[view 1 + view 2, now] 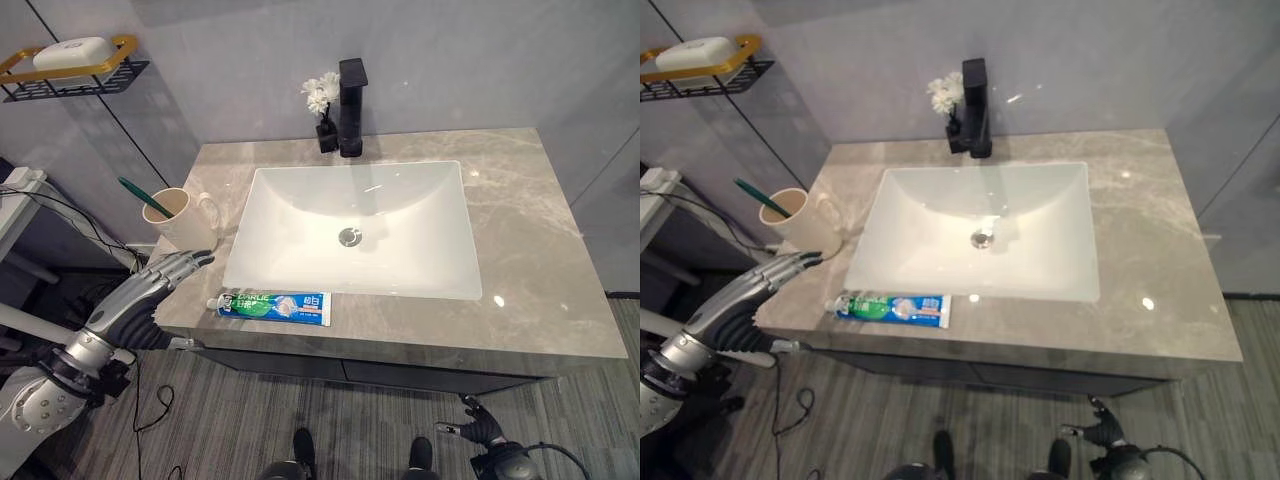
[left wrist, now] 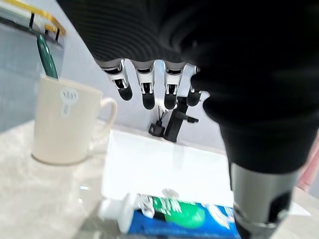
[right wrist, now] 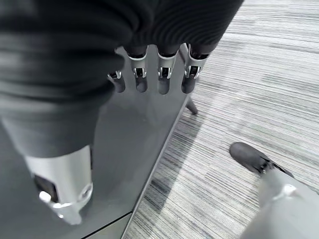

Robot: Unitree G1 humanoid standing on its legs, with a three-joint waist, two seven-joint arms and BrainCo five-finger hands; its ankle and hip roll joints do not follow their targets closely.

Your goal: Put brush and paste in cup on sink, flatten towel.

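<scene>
Both robot hands slack-fingered, empty: left robot hand point(image 1: 165, 275) beside cup point(image 1: 182, 220), right robot hand point(image 1: 478, 425) low by floor.

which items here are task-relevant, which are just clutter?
Task things: cup with the green toothbrush already in it; toothpaste lying on the counter's front edge; left hand open beside it.

Clutter: black faucet, white flowers, soap on wall rack.
</scene>
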